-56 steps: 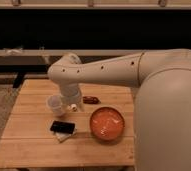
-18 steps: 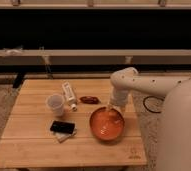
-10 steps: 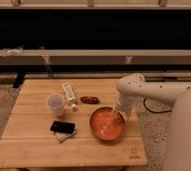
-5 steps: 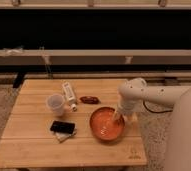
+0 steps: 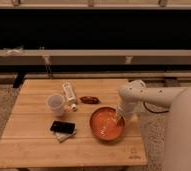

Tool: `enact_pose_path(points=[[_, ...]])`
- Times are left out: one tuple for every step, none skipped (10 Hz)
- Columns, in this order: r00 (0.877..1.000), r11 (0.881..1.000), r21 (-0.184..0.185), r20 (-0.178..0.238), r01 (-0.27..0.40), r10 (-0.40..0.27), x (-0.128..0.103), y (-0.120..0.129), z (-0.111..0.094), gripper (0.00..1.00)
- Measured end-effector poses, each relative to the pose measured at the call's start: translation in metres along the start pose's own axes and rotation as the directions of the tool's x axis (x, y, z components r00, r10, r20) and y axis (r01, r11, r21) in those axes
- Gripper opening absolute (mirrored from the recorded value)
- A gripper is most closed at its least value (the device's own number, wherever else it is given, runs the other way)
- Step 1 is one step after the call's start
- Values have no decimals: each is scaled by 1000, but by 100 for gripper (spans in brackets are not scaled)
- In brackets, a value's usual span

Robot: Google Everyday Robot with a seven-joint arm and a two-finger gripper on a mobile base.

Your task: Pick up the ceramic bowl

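The ceramic bowl (image 5: 107,124) is wide, shallow and glossy orange-red, resting on the wooden table (image 5: 34,142) right of centre. My gripper (image 5: 119,118) comes down from the white arm (image 5: 139,94) at the bowl's right rim, reaching into or just over the bowl's right side. The fingertips are hard to make out against the bowl. A small translucent white cup (image 5: 55,104) stands apart to the left.
A white bottle (image 5: 69,96) lies on its side next to the cup. A small dark red item (image 5: 89,100) lies behind the bowl. A black phone (image 5: 62,128) rests on a pale card left of the bowl. The robot's body (image 5: 185,132) fills the right edge.
The arm has swung from the table's left side over to the right, and the gripper has come down at the bowl's right rim. The bowl has stayed in place.
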Motion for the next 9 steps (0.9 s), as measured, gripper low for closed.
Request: enact_pose_path(points=[[1000, 1000, -7, -3, -6, 6, 1, 0, -1, 21], [1000, 1000, -16, -8, -12, 12, 3, -1, -3, 11], [1000, 999, -33, -11, -18, 17, 6, -2, -7, 3], [1000, 998, -55, -12, -22, 21, 7, -2, -13, 0], [1000, 996, -87, -7, -26, 25, 8, 1, -19, 0], [1000, 993, -115, -7, -26, 25, 9, 1, -26, 0], [1000, 989, -148, -2, -22, 22, 11, 4, -34, 0], [1000, 983, -184, 10, -14, 16, 12, 7, -45, 0], [1000, 980, -201, 19, -6, 10, 12, 9, -52, 0]])
